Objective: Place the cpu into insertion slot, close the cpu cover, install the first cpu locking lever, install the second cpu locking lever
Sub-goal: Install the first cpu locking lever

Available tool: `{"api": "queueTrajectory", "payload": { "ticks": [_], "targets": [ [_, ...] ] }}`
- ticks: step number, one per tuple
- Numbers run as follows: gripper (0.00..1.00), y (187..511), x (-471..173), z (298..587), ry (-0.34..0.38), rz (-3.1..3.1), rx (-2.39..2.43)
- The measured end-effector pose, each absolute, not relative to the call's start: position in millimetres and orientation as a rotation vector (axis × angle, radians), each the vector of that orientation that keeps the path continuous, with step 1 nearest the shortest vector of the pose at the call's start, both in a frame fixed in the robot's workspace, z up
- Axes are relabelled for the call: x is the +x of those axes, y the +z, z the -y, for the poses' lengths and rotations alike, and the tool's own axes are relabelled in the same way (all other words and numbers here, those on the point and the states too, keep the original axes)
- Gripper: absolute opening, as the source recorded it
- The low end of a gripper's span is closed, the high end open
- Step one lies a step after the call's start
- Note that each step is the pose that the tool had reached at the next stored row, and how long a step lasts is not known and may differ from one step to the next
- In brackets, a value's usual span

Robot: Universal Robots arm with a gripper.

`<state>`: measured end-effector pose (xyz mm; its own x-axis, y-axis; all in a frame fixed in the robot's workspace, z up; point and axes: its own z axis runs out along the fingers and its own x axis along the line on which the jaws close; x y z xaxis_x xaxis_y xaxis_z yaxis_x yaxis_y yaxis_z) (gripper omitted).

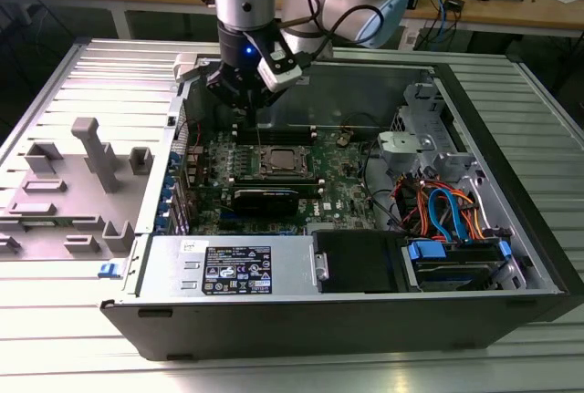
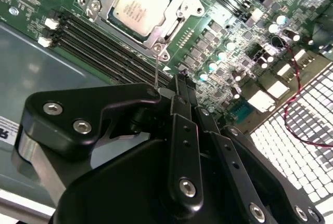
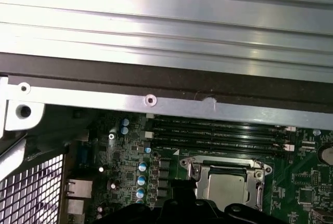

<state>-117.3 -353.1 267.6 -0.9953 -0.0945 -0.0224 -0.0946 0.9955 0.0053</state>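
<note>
The cpu [image 2: 139, 7] lies flat in the insertion slot [image 1: 278, 163] on the green motherboard, its silver top showing. The cpu cover [image 2: 156, 37] lies closed around it as a silvery frame. A thin wire locking lever [image 2: 157, 65] stands up from the socket's corner toward my gripper [image 2: 179, 81]. The gripper hangs just above and behind the socket in the exterior view [image 1: 253, 106], fingers together. The lever's upper end is hidden behind the gripper's linkage, so I cannot tell whether it is held. In the first wrist view the cpu [image 3: 226, 187] sits inside the cover [image 3: 195, 169].
Black memory slots [image 2: 99, 42] run beside the socket. A black graphics card [image 1: 265, 200] lies in front of it, then the power supply [image 1: 237, 270]. Coloured cables [image 1: 447, 211] fill the case's right side. Grey fixtures [image 1: 87, 165] stand at the exterior view's left.
</note>
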Motion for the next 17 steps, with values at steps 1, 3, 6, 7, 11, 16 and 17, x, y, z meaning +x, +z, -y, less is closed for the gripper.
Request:
{"api": "queueTrajectory", "payload": {
  "ticks": [1, 3, 6, 7, 11, 16, 17],
  "targets": [
    [0.11, 267.4, -116.3, 352.5, 0.01, -3.116, -0.148],
    [0.11, 266.8, -116.4, 352.3, 0.01, -3.116, -0.147],
    [0.11, 266.3, -120.6, 352.2, 0.01, -3.115, -0.148],
    [0.11, 266.2, -121.0, 352.2, 0.01, -3.115, -0.147],
    [0.11, 264.6, -121.1, 347.0, 0.01, -3.115, -0.147],
    [0.11, 264.0, -113.2, 346.5, 0.01, -3.115, -0.147],
    [0.11, 263.9, -110.6, 346.5, 0.01, -3.115, -0.148]
  ]
}}
